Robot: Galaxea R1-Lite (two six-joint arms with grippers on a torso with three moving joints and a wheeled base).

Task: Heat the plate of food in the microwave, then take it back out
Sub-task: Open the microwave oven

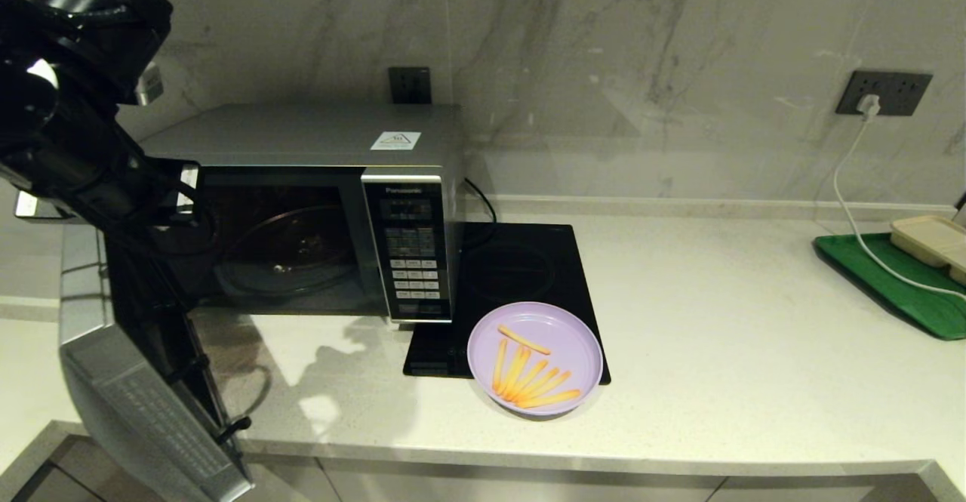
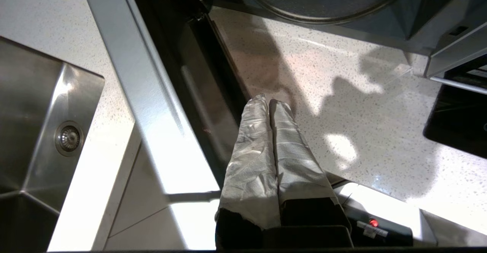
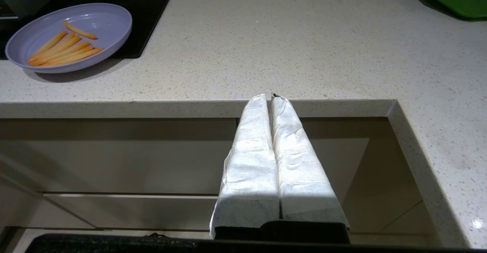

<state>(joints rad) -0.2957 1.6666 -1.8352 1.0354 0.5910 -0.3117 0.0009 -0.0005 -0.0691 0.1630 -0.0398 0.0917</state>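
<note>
The silver microwave (image 1: 317, 140) stands at the back left with its door (image 1: 143, 404) swung wide open towards the counter's front. Its glass turntable (image 1: 290, 249) is bare. The lilac plate (image 1: 535, 358) with several orange-yellow fries (image 1: 528, 377) rests on the front right corner of the black hob, right of the microwave. My left gripper (image 2: 269, 102) hangs shut and holding nothing just inside the open door, above the counter in front of the cavity. My right gripper (image 3: 268, 97) is shut and empty, low in front of the counter's edge, with the plate (image 3: 99, 21) off to its left.
A flat black induction hob (image 1: 521, 275) lies beside the microwave. At the far right a green tray (image 1: 906, 291) carries a beige tray (image 1: 932, 238), with a white cable (image 1: 853, 207) running to a wall socket. A steel sink (image 2: 38, 131) lies left of the door.
</note>
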